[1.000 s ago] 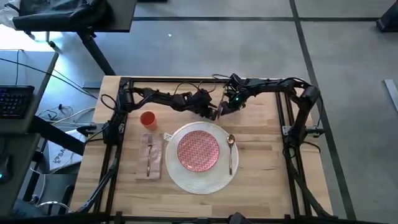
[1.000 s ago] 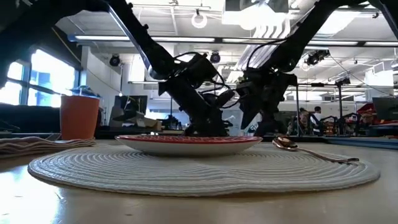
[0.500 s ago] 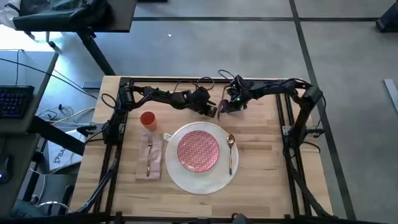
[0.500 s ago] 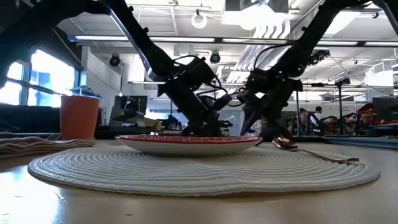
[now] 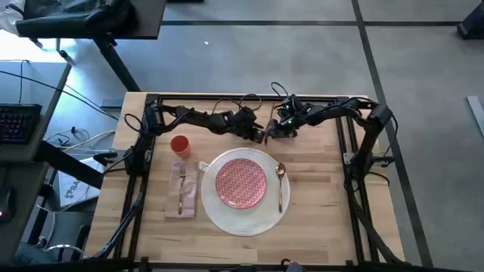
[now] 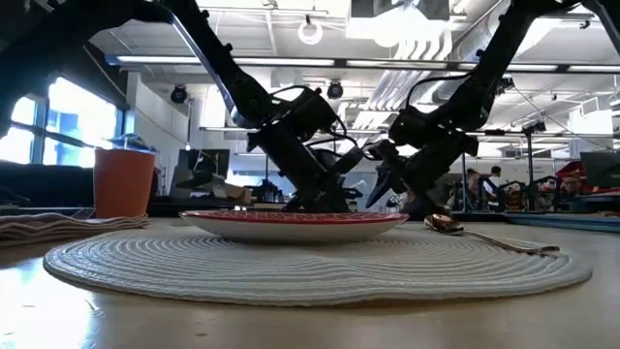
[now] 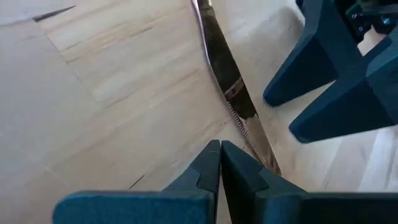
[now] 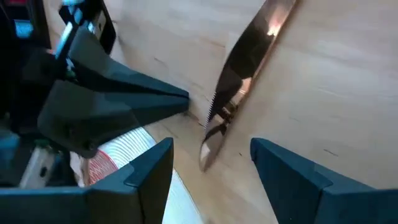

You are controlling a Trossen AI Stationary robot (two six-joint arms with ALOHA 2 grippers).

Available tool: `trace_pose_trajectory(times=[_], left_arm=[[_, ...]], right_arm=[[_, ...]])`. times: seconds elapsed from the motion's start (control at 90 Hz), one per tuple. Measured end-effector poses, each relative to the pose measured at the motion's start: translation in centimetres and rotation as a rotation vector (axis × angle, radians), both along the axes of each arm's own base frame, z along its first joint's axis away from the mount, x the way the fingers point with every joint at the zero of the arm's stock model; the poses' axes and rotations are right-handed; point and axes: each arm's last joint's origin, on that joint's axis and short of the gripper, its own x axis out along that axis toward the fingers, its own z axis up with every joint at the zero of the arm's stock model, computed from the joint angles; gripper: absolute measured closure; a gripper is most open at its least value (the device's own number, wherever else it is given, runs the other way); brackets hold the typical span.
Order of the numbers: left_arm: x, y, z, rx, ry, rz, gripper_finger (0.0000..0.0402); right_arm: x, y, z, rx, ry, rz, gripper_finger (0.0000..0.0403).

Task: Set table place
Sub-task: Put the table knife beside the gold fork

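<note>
A gold-toned knife [image 7: 231, 93] [image 8: 239, 87] lies flat on the bare wood of the table [image 5: 318, 196], just beyond the far rim of the round white placemat [image 5: 246, 221]. My left gripper [image 5: 262, 136] [image 7: 221, 145] is shut, with its tips low beside the knife's toothed edge. My right gripper [image 5: 274, 131] [image 8: 211, 163] is open. Its two fingers stand to the right of the knife. The placemat carries the red-patterned plate [image 5: 241, 182] and a spoon [image 5: 280, 185]. A fork lies on the napkin [image 5: 185, 190], and the orange-red cup [image 5: 179, 144] stands beyond it. My left gripper's shut fingertips [image 7: 214, 155] stand right at the knife's toothed edge [image 7: 239, 121], slanting down from the table's left. I cannot tell whether they touch it. The knife lies flat on the wood.
The two grippers are close together, tip to tip, by the knife. A small white tag [image 5: 204, 165] lies by the placemat's left rim. The black frame rails [image 5: 344, 151] run along the table's sides and far edge. There is bare wood to the right of the placemat.
My right gripper has tipped from pointing steeply down to a flatter slant, drawing back to the right, away from the knife. My left gripper has kept still.
</note>
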Motion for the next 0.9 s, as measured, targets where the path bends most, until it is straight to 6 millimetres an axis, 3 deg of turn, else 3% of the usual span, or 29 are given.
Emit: trace_pose_trajectory(times=[0.389, 0.689, 0.9], left_arm=[[0.2, -0.4, 0.1, 0.000, -0.013, 0.005, 0.0402], [1.3, -0.8, 1.0, -0.007, -0.086, -0.053, 0.0402], [1.5, -0.7, 1.3, 0.010, -0.073, 0.000, 0.0402]], right_arm=[[-0.1, 0.1, 1.0, -0.034, -0.007, -0.001, 0.0194], [-2.0, -0.2, 3.9, -0.102, 0.044, -0.052, 0.0194], [-3.1, -0.6, 3.8, -0.105, 0.102, -0.069, 0.0194]])
